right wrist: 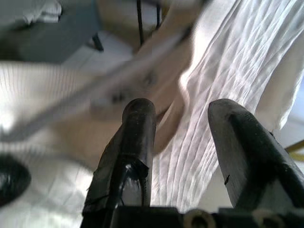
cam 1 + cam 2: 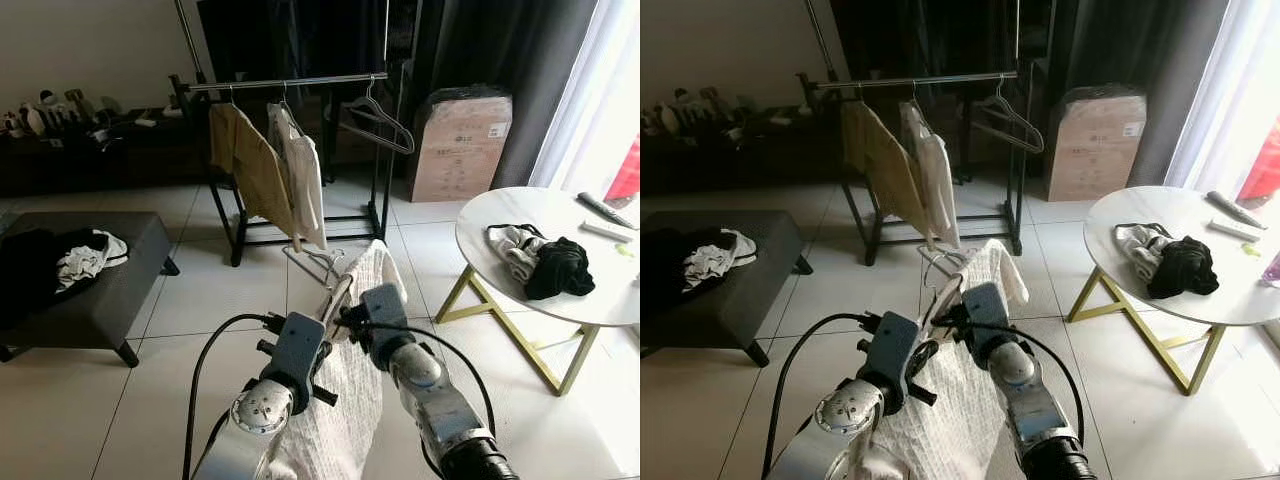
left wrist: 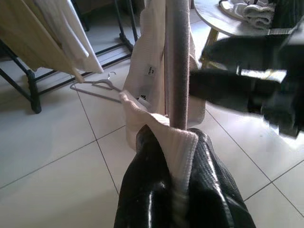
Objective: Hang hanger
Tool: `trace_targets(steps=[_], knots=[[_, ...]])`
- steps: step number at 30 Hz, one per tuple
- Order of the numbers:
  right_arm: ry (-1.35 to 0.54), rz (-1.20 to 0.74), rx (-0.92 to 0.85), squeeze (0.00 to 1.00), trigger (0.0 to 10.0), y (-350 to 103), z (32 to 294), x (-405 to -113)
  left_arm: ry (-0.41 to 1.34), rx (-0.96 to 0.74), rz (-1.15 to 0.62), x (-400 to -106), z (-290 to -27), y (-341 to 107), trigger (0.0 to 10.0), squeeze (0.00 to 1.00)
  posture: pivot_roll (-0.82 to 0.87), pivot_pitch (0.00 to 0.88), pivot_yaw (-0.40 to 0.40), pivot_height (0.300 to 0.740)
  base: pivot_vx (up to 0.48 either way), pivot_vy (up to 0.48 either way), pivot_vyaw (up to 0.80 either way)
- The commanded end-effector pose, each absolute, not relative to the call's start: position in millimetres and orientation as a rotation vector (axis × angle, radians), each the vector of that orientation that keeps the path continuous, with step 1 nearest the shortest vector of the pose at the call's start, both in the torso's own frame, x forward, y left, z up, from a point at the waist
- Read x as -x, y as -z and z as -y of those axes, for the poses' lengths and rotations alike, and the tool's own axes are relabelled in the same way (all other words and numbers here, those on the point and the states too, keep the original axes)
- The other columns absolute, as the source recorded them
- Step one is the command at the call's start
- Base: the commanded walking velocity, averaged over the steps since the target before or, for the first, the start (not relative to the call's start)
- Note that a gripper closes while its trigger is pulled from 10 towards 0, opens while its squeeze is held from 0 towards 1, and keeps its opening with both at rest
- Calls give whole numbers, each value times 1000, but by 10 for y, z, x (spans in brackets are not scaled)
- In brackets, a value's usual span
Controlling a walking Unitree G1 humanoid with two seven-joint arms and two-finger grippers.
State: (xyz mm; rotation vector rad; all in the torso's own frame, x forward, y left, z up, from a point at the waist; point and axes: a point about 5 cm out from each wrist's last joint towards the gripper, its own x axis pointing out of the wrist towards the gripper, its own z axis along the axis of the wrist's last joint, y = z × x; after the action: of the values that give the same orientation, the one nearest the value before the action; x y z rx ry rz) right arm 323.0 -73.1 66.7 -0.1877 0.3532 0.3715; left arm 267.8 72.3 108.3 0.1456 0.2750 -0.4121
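One pincer carrying a garment on its hanger, well short of the rack.

Left pincer (image 3: 178, 185) clamped on white knit garment (image 2: 345, 400) and hanger (image 3: 176, 61); right pincer (image 1: 187, 147) spread, empty; clothes rack (image 2: 285, 84) ahead.

The left gripper's two glossy black fingers (image 3: 156, 190) pinch a fold of white ribbed knit garment (image 3: 178, 142) against a grey padded hanger arm (image 3: 176, 61). The blurred black right gripper (image 3: 247, 88) sits beside it. A thin wire hanger (image 3: 95, 88) lies on pale floor tiles (image 3: 57, 161).
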Motion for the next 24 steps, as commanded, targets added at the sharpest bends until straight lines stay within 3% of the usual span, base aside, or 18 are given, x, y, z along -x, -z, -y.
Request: trace_targets(steps=[1,14,24], knots=[[-378,-366,207,0,10000,-661,720,-3228,415,-141,-202,-2708,-704,-1233,10000,0,-14,43,31,740,0,0,0],[-492,-277,1,0,10000,-867,502,-3241,422,-145,-193,-2717,-692,-1251,10000,0,-9,40,32,740,0,0,0],[-401,-285,92,0,10000,-853,548,-3345,427,-155,-184,-2727,-676,-1276,10000,0,-2,38,29,740,0,0,0]])
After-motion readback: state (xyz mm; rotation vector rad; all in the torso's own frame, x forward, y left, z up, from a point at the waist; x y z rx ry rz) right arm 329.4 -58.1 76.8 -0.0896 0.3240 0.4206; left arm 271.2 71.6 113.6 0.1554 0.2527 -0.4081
